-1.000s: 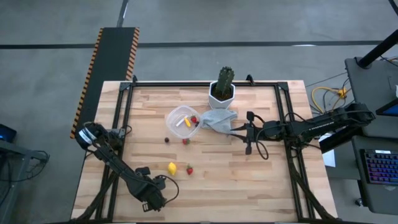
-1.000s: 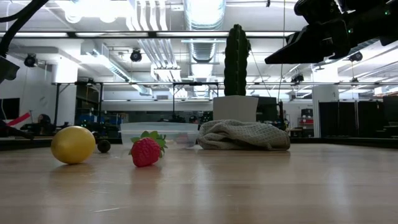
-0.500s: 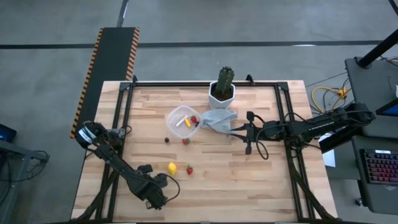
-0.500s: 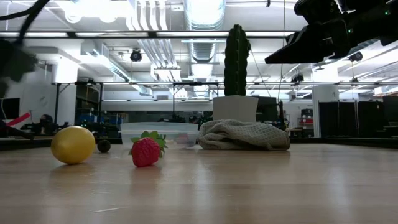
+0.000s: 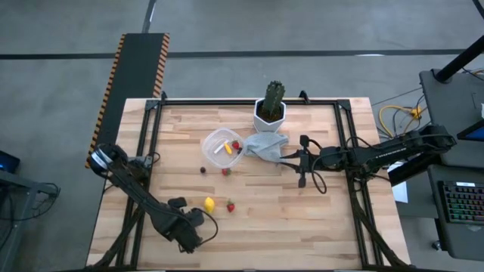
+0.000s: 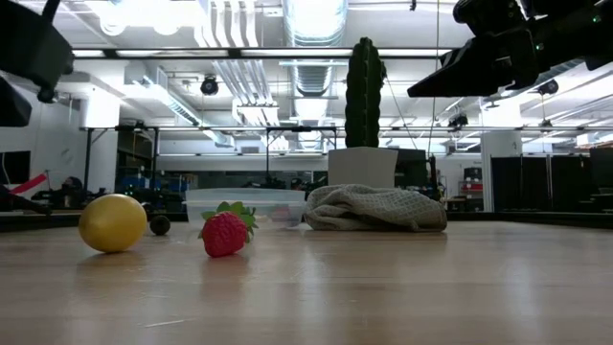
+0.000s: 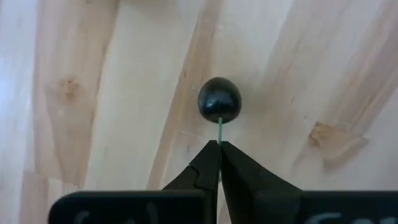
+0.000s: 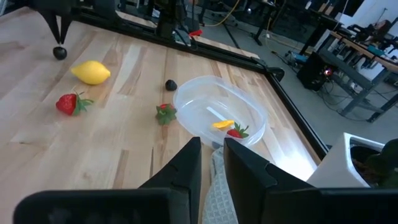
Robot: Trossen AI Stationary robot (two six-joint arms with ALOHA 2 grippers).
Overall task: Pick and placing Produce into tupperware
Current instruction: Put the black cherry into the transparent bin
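Ahead of the closed left gripper [image 7: 219, 146], open wood is seen all round the dark berry [image 7: 219, 99] held by its stem. Between it and the tupperware [image 5: 222, 145], the lemon [image 5: 209, 203] and a strawberry [image 5: 230, 205] are met. Ahead of the right gripper [image 8: 212, 149], the cloth [image 5: 265, 145] seems to touch the tupperware; the cactus pot [image 5: 269, 115] is passed beside it.

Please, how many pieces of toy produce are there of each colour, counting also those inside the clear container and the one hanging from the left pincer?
Red strawberries: 3
Yellow lemon: 1
Orange piece: 1
Dark round pieces: 2
Total: 7
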